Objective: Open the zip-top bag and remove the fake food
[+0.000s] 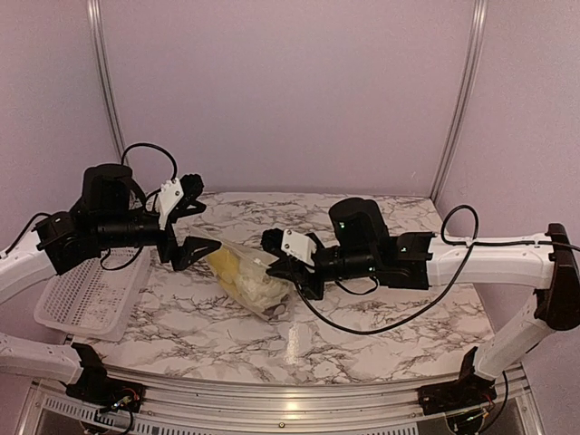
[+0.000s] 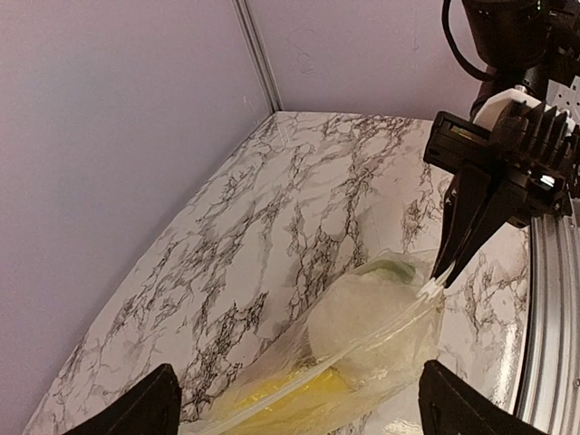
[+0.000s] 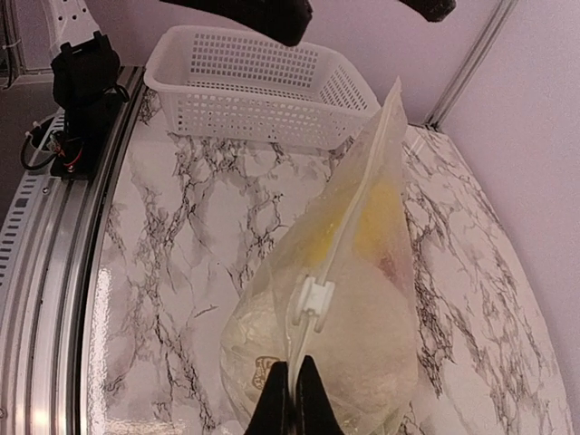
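Note:
The clear zip-top bag (image 1: 246, 279) hangs tilted above the marble table, its zip strip running along the top. My right gripper (image 1: 275, 265) is shut on the zip edge just behind the white slider (image 3: 308, 304); in its wrist view the right gripper (image 3: 292, 403) pinches the strip. My left gripper (image 1: 207, 227) is open at the bag's far end, and in its wrist view the left gripper (image 2: 299, 417) has one finger either side of the bag (image 2: 381, 349) without touching it. Inside lies fake food: a yellow piece (image 3: 381, 217) and a cream-white lump (image 2: 362, 317).
A white lattice basket (image 1: 86, 299) stands at the table's left edge, seen behind the bag in the right wrist view as the basket (image 3: 254, 86). A metal rail (image 1: 290, 399) runs along the near edge. Purple walls close in the back and sides.

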Action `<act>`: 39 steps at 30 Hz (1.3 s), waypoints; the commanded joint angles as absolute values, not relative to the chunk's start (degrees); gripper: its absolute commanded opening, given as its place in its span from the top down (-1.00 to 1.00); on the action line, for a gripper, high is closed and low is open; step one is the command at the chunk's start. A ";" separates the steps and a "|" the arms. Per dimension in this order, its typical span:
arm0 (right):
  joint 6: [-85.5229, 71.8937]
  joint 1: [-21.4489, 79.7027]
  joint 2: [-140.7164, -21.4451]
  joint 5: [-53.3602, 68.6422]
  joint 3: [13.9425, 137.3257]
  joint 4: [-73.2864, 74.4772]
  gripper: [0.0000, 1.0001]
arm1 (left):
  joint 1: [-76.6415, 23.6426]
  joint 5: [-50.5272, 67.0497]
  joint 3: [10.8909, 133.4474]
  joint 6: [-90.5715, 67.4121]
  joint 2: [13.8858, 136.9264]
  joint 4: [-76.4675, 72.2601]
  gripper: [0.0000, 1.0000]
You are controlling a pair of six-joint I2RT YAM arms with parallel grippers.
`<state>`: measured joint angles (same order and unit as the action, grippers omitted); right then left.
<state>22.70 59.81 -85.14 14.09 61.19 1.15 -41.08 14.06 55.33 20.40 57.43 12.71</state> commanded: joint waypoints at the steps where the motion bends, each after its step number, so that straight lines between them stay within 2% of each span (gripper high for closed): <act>1: 25.06 59.64 -82.84 17.69 62.14 2.90 1.00 | -41.04 20.28 59.13 32.43 61.86 18.90 -0.79; 7: 25.81 59.57 -81.89 17.84 61.66 3.64 1.00 | -41.69 22.10 61.27 38.98 65.59 20.69 -0.58; 17: 26.41 58.97 -81.30 18.01 61.00 4.50 1.00 | -43.33 18.85 63.75 45.04 71.42 24.02 0.09; 23: 26.71 58.47 -81.22 18.19 60.74 4.53 1.00 | -45.28 18.20 64.89 46.71 74.01 24.04 0.29; 26: 26.69 58.12 -81.23 18.20 60.73 4.48 1.00 | -46.31 17.62 65.27 46.94 74.95 23.60 0.53; 29: 26.00 57.32 -80.84 17.98 60.56 4.44 1.00 | -46.84 17.57 65.56 45.70 75.28 23.04 0.89; 30: 25.37 56.86 -80.67 18.00 60.54 4.47 0.94 | -46.87 17.50 65.57 45.02 75.21 23.02 1.00; 31: 24.61 56.22 -80.54 18.31 60.55 4.76 0.79 | -46.83 17.54 65.34 44.24 74.89 22.86 1.00; 36: 20.15 52.81 -77.74 19.83 58.01 3.60 -0.08 | -46.85 17.68 61.49 36.44 71.35 15.91 1.00; 39: 17.65 52.36 -75.10 19.48 56.01 0.54 -0.27 | -46.84 19.84 59.34 32.59 70.06 12.53 1.00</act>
